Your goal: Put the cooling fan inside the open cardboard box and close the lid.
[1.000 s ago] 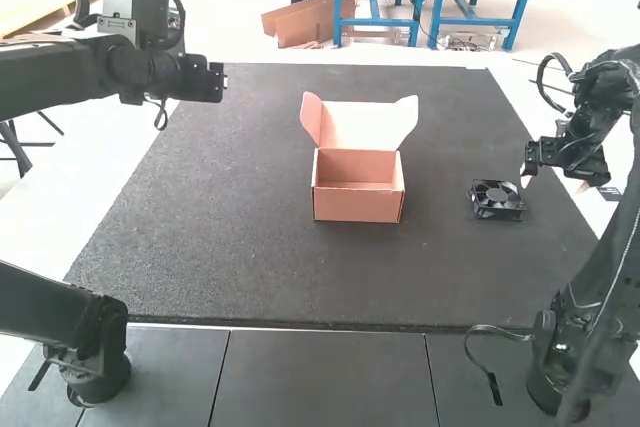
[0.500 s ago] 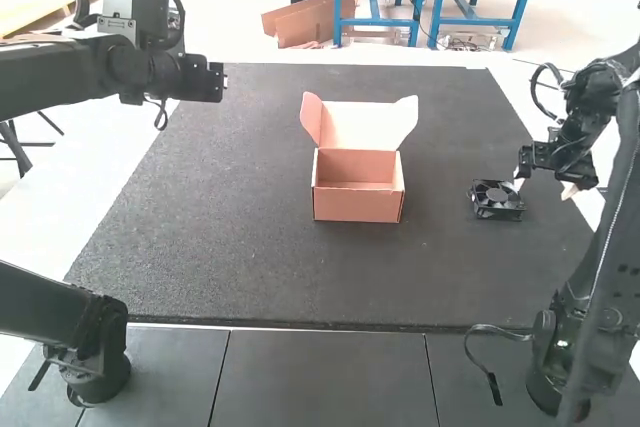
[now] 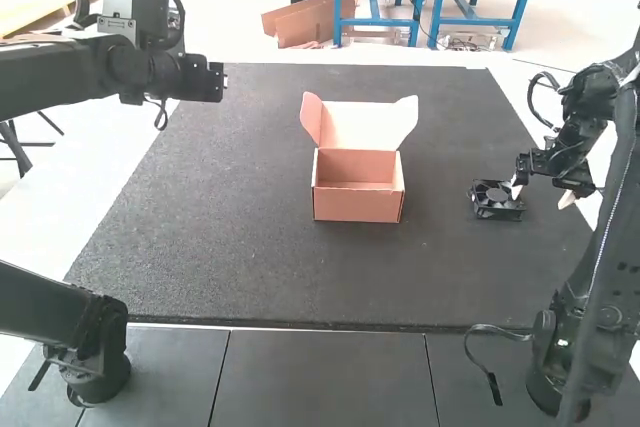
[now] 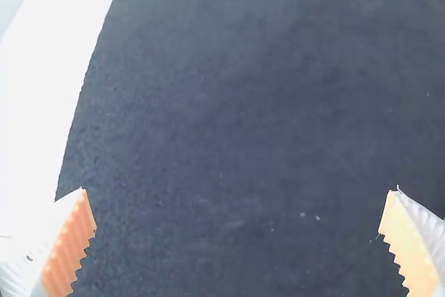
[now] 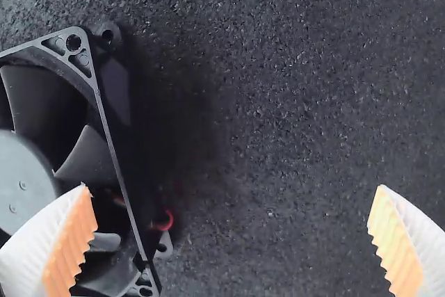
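No lettering, label or number can be read anywhere.

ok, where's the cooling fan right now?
In the high view, the cooling fan lies flat on the black mat on the right side. It sits apart from the open cardboard box, with the open right gripper at its right edge.

right gripper lowered, nearer the cooling fan
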You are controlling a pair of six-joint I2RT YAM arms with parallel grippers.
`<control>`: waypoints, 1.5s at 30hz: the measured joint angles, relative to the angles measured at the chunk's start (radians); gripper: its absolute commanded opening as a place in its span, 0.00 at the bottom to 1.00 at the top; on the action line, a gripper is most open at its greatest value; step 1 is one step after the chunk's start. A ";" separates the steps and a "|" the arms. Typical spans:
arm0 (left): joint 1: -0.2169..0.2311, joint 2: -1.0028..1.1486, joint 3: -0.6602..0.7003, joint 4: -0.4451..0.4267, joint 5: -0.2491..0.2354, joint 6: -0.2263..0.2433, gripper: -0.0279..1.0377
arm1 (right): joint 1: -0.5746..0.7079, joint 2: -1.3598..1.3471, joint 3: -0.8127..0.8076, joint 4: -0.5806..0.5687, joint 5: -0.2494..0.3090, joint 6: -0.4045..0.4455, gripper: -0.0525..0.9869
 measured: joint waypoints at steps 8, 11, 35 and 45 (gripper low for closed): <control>0.000 0.000 0.000 0.000 0.000 0.000 0.94 | 0.000 0.032 0.000 -0.016 -0.001 0.000 0.92; 0.000 0.000 0.000 0.000 0.000 0.000 0.94 | 0.000 0.034 0.007 -0.017 0.000 0.000 0.92; 0.000 0.000 0.000 -0.005 0.000 0.000 0.94 | 0.005 0.056 0.005 -0.006 -0.114 0.036 0.04; 0.000 0.000 0.000 0.003 0.000 0.000 0.94 | 0.011 -0.053 0.006 -0.074 -0.104 0.141 0.05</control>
